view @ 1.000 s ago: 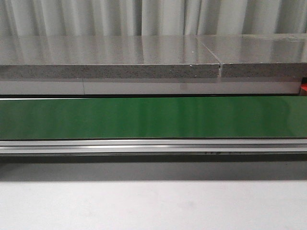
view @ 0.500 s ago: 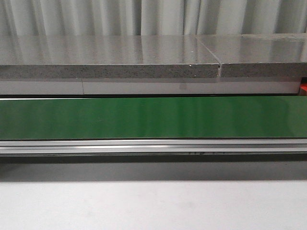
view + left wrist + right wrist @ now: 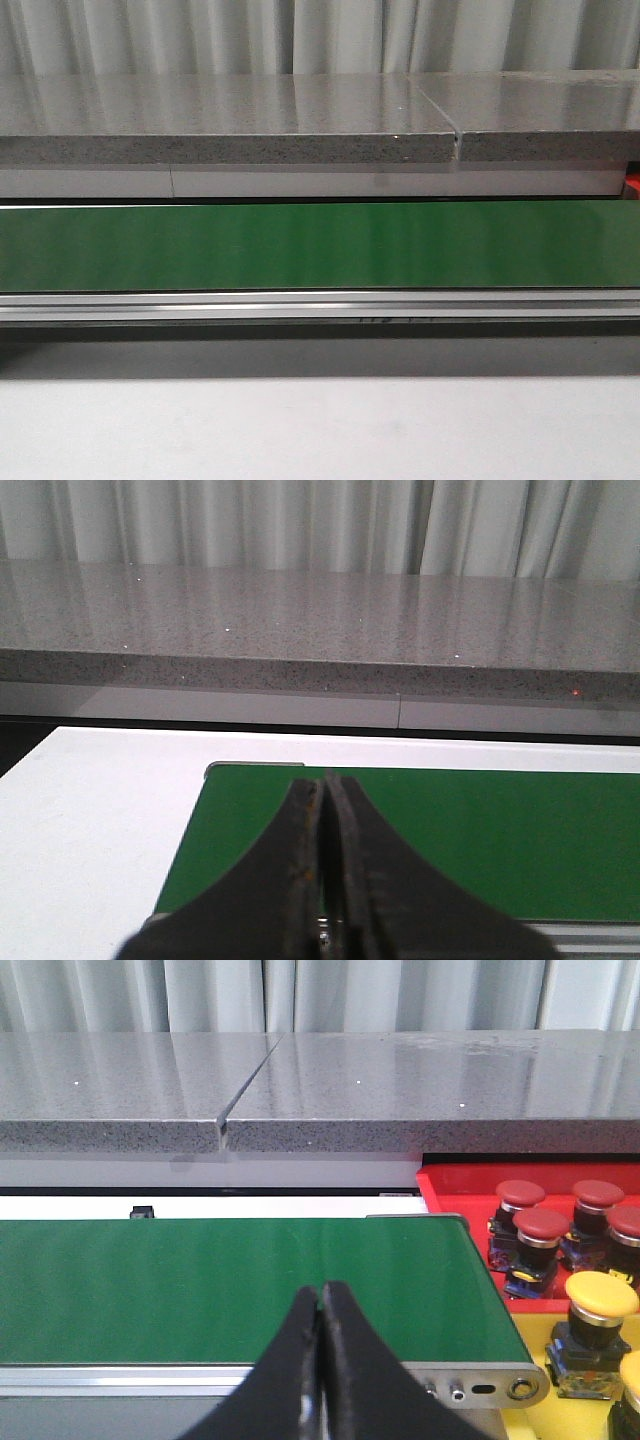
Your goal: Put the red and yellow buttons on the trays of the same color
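**Belt runs bare as the left tool moves and the right waits, buttons already sorted at the far end**

The green conveyor belt (image 3: 320,245) lies bare across the front view, with the grey stone bench (image 3: 230,120) behind it and a white surface in front. No button shows on the belt in any view. The left tool (image 3: 322,800) hangs over the belt's left end with its dark fingers pressed together and nothing between them. The right tool (image 3: 320,1305) hangs over the belt's right end, likewise closed and empty.

Just past that right end, the right wrist view shows a red tray (image 3: 450,1185) carrying several red buttons (image 3: 540,1225) and, nearer the camera, a yellow tray (image 3: 590,1415) carrying yellow buttons (image 3: 601,1297). Each stands upright on a dark block-shaped base beneath a smooth domed cap.

These parts look like rigid plastic and metal, light enough for one tool and unlikely to crush. The glossy dome would probably slip; the squarer body under the cap seems the safer place to grip, with fingers on two flat sides. Either tool must open before any pickup.
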